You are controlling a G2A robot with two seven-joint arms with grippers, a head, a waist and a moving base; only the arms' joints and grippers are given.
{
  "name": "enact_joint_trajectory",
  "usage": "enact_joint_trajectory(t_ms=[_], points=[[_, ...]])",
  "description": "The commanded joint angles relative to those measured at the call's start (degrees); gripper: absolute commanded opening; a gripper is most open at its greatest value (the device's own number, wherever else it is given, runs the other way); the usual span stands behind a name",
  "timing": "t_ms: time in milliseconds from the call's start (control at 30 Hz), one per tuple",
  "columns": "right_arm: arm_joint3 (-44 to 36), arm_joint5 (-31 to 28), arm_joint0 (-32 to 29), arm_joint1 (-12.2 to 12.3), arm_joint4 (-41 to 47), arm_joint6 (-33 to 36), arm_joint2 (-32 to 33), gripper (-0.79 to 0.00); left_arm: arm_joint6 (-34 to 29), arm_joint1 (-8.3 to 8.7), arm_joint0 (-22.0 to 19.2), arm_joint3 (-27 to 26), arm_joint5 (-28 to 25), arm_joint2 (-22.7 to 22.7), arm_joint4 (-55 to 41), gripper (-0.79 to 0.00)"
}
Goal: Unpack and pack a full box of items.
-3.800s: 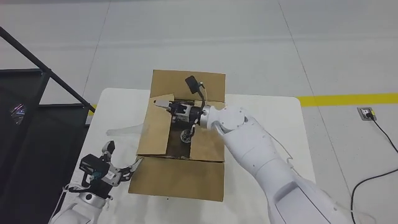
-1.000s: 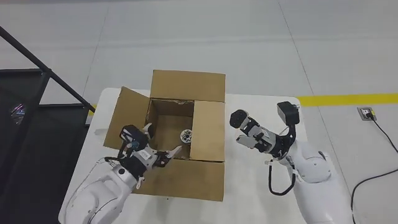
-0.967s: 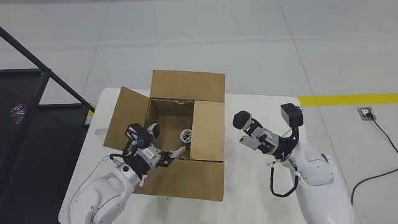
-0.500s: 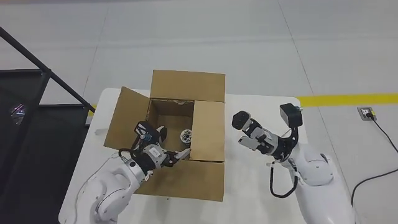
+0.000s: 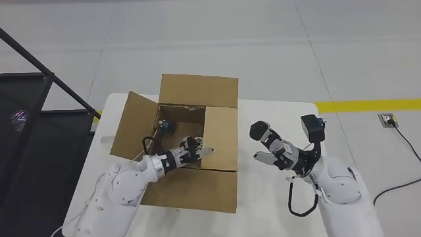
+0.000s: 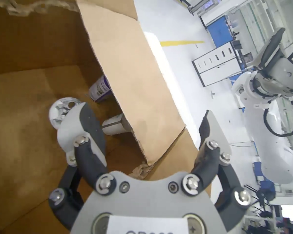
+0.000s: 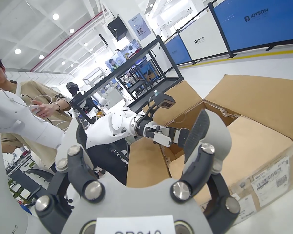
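An open cardboard box (image 5: 197, 91) stands mid-table, with its right flap (image 5: 220, 138) folded over the opening. My left gripper (image 5: 199, 149) is open at the inner edge of that flap. In the left wrist view the gripper (image 6: 146, 114) straddles the flap (image 6: 127, 62), one finger inside the box and one outside. On the box floor lie a white round part (image 6: 59, 110), a purple-labelled bottle (image 6: 100, 90) and a white cylinder (image 6: 114, 126). My right gripper (image 5: 263, 146) hangs open and empty over the table, right of the box. From the right wrist, that gripper (image 7: 141, 122) faces the box (image 7: 254, 147).
The white table (image 5: 253, 194) has bare room right of and in front of the box. The box's left flap (image 5: 135, 131) stands outward. A black frame (image 5: 39, 85) rises beside the table's left edge. A power cable (image 5: 395, 191) lies on the floor to the right.
The right arm left the box and drew back to the right side. The left arm came from the table's front-left corner and moved right to the right flap's edge.
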Motion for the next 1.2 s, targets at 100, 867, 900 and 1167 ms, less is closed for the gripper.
enact_joint_trajectory(t_ms=[100, 867, 900, 1167], points=[[-1.0, 0.0, -1.1, 0.7, -0.1, -0.8, 0.2, 0.000, -4.8, -0.68, -4.6, 7.1, -2.9, 2.8, -8.8, 0.000], [-2.7, -0.8, -2.9, 3.1, -1.1, -6.2, -0.2, 0.000, 0.1, -1.61, -9.4, 3.5, -3.3, 6.9, -11.5, 0.000], [-2.8, -1.1, -3.2, 3.2, -1.4, -7.0, 0.3, 0.000, 0.6, -1.87, -10.0, 3.3, -3.0, 7.8, -11.4, 0.000], [-5.8, -5.5, -9.1, 4.1, -3.9, -15.2, 6.7, 0.000, 6.0, -4.83, -16.7, 7.3, -0.1, 16.8, -9.4, 0.000]])
